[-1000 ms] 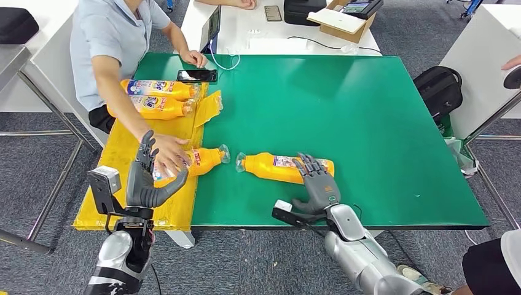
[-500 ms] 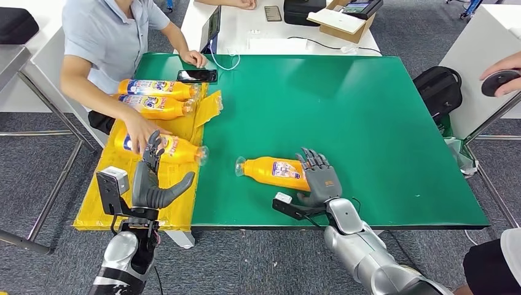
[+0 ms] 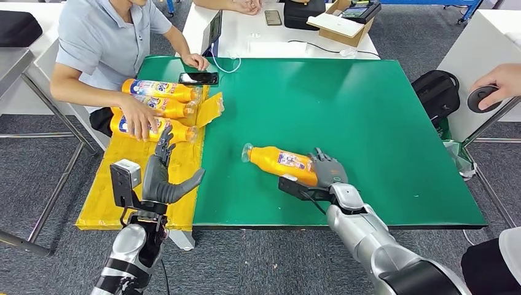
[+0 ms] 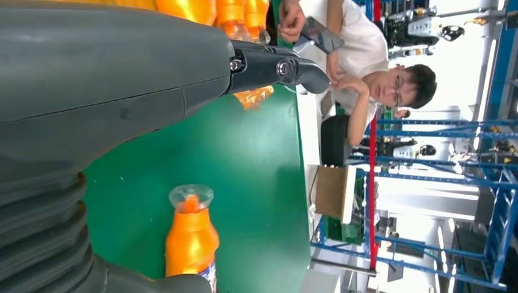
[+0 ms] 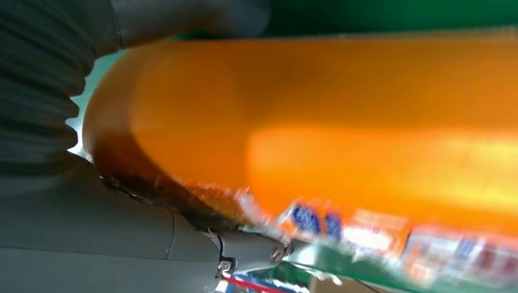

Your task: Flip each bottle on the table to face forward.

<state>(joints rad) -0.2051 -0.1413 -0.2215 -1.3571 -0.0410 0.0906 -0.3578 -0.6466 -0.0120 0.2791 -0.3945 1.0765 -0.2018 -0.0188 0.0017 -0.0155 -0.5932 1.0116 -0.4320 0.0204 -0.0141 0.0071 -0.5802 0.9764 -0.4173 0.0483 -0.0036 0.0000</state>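
Green table (image 3: 368, 123): work surface, with a yellow sheet (image 3: 117, 184) laid along its left edge.

Bottle (image 3: 281, 161): orange, labelled, lying on its side on the green table near the front edge, cap end pointing left and slightly away from the robot. Label faces up in the head view. The right wrist view shows its orange body and label close against the palm, blurred.

Right hand (image 3: 327, 174): at the base end of the bottle, fingers (image 3: 324, 161) curled over it and gripping it; how far the thumb wraps under is hard to make out.

Left hand (image 3: 161, 179): raised above the yellow sheet at the table's front left corner, holding nothing, fingers spread and thumb out to the side.

Three more bottles (image 3: 156, 106): orange, lying side by side at the far end of the yellow sheet, caps pointing right.

Person (image 3: 104, 37): seated at the table's left side, one hand (image 3: 140, 125) resting on the nearest of the three bottles, the other by a phone (image 3: 198, 78) lying on the green table.

Another person's hand (image 3: 501, 83): at the right edge, on a dark round object.
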